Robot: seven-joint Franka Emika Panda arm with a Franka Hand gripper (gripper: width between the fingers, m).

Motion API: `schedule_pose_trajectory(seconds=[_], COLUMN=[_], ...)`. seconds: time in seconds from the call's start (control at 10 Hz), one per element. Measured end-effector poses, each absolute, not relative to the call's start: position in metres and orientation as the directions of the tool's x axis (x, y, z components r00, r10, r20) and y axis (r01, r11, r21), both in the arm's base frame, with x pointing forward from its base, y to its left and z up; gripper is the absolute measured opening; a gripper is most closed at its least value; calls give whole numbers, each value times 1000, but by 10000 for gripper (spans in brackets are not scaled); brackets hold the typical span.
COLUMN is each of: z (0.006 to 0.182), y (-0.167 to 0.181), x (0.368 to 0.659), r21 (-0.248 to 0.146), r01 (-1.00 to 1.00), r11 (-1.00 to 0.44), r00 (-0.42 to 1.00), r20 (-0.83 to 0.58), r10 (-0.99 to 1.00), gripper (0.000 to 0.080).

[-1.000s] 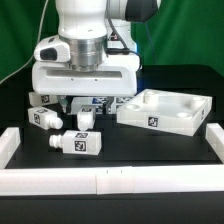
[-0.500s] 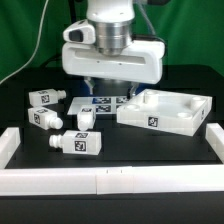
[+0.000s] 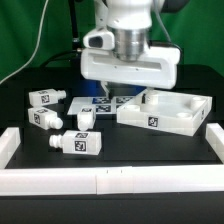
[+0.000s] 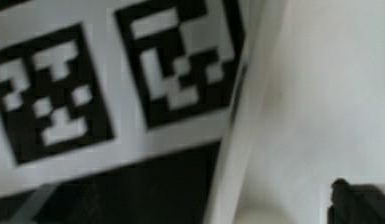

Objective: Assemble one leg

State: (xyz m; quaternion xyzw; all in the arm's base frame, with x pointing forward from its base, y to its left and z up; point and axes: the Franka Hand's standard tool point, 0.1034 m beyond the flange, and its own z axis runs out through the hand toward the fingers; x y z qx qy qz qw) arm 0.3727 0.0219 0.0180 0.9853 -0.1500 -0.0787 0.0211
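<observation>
Left half of table, exterior view: four loose legs on the black table (image 3: 150, 150). The second-nearest leg (image 3: 85, 119) stands upright just left of the marker board (image 3: 100, 104). The far-left leg (image 3: 43, 98), mid-left leg (image 3: 42, 118) and near leg (image 3: 80, 142) lie on their sides.
Handling (judgement): light, stiff plastic with smooth faces, so probably slippery. Not fragile. Stubby, so it could tip or roll if nudged.
Grip spot (judgement): across the thick body on two opposite tagged faces, leaving the narrow end free.
Pincer, exterior view: pincer (image 3: 122, 90) hovers over the tray panel's left wall, clear of every leg. Fingers are visible under the hand housing.
Pincer, wrist view: two dark fingertips show at the bottom frame corners. Marker tags (image 4: 64, 95) and a blurred white surface (image 4: 322, 90) fill the rest; no leg.
Pincer state: nothing seen in its grasp; it is released.
</observation>
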Motion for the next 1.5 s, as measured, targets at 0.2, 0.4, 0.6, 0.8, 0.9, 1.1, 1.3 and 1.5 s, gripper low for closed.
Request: schedule_pose_trajectory(seconds=[0.2, 0.4, 0.6, 0.8, 0.9, 1.1, 1.3, 1.5], z=[16, 15, 15, 16, 16, 20, 33, 39], y=[24, 24, 24, 24, 25, 19, 2, -4], x=[371, 371, 371, 371, 371, 383, 419, 434], r21=[66, 66, 66, 66, 64, 52, 32, 24], r01=[-280, -280, -280, -280, -275, -234, -177, -134], r11=[-958, -958, -958, -958, -959, -971, -984, -991], r00=[945, 945, 945, 945, 947, 960, 972, 979], r20=[-154, -155, -155, -154, -154, -146, -150, -152], r10=[-287, -287, -287, -287, -282, -239, -179, -136], gripper=[649, 620, 441, 123, 56, 56, 55, 55])
